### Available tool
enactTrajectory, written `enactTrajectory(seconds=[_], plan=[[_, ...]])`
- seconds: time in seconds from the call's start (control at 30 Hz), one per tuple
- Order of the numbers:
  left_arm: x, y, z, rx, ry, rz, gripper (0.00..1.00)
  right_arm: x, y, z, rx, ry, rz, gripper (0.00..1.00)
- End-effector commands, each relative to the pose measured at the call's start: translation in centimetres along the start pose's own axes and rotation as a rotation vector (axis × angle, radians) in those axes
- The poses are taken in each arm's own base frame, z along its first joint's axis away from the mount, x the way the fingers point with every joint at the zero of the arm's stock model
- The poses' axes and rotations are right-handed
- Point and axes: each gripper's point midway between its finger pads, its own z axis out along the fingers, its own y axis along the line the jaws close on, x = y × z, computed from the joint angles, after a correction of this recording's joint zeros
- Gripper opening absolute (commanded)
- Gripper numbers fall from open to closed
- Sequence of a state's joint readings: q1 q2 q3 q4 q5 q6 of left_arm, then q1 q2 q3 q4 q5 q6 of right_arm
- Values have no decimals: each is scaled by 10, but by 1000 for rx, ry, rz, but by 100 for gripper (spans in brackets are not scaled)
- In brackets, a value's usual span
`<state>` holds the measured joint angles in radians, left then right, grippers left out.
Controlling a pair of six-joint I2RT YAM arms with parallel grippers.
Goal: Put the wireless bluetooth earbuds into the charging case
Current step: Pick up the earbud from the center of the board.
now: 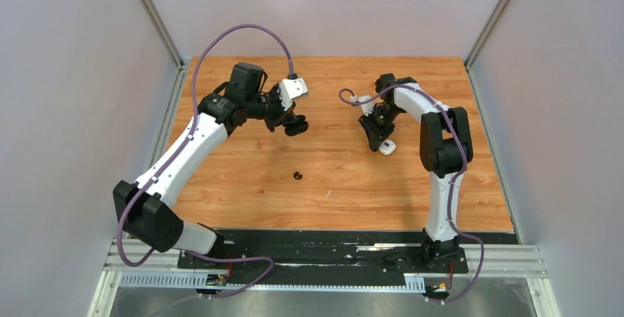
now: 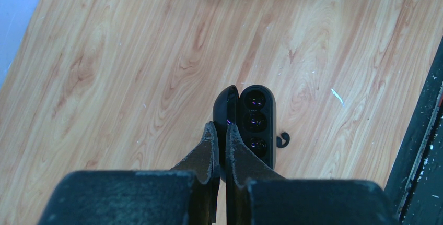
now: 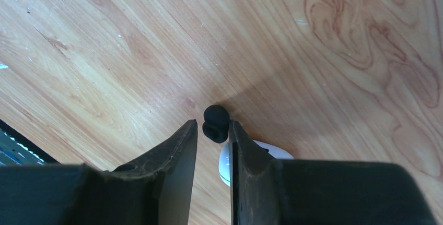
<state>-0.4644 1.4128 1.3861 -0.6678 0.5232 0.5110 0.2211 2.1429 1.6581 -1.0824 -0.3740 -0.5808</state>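
Left gripper (image 2: 220,131), arm stretched forward, pinches the glossy black oval charging case (image 2: 257,120), lid open, above the wood-grain table (image 1: 243,184); a hooked earbud (image 2: 282,140) lies nearby. Right gripper (image 3: 213,131), wrist bent down, flanks a matte black earbud (image 3: 215,122), grip unclear

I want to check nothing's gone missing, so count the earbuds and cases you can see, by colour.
Black earbuds: 2
White earbuds: 0 in view
Black case: 1
White case, partly hidden: 1
Total: 4
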Motion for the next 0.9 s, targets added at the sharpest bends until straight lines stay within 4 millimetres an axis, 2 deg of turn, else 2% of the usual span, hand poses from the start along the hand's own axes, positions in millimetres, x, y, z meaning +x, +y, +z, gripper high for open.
enactTrajectory(seconds=[0.0, 0.33, 0.67, 0.73, 0.8, 0.87], plan=[[-9, 1, 0, 5, -40, -1, 0, -16, 6, -26, 29, -68, 0, 27], [-9, 1, 0, 2, -39, -1, 0, -14, 4, -21, 24, -56, 10, 21], [-7, 0, -1, 0, -35, -4, 0, -21, 4, -22, 14, -76, -15, 0], [-7, 0, 0, -1, -34, -14, 0, -28, 7, -31, 9, -111, -67, 0], [-6, 0, 1, 4, -32, -32, 0, -38, 19, -49, -10, -183, -165, 0], [-5, -4, 4, 25, -30, -54, 0, -53, 44, -77, -56, -304, -307, 0]])
